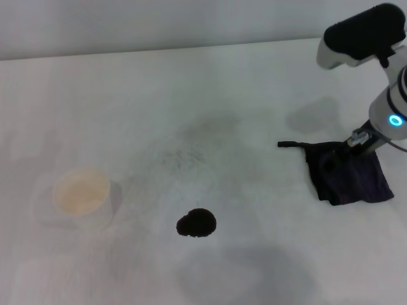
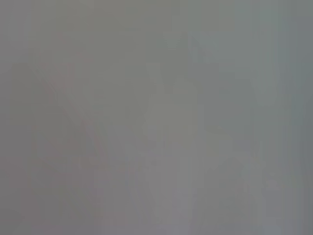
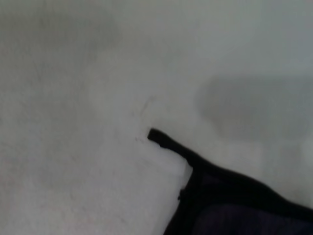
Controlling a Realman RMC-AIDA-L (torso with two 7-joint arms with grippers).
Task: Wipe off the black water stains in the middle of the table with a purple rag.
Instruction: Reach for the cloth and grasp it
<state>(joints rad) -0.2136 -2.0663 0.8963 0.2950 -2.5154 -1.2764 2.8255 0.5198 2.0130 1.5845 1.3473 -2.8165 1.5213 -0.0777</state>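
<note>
The black water stain (image 1: 196, 223) is a small glossy blot with a lobed edge on the white table (image 1: 191, 82), near the front middle. The purple rag (image 1: 353, 178) lies at the right, dark and folded, its cord-like tail (image 1: 289, 144) pointing left. My right gripper (image 1: 355, 141) is down on the rag's far edge, well to the right of the stain. The right wrist view shows the rag (image 3: 234, 205) and its tail (image 3: 166, 141) on the table. The left gripper is out of view; the left wrist view shows only grey blur.
A translucent cup (image 1: 81, 194) with pale liquid stands at the left front. Faint grey smudges (image 1: 184, 155) mark the table's middle, beyond the stain. The table's far edge (image 1: 159, 51) meets a grey wall.
</note>
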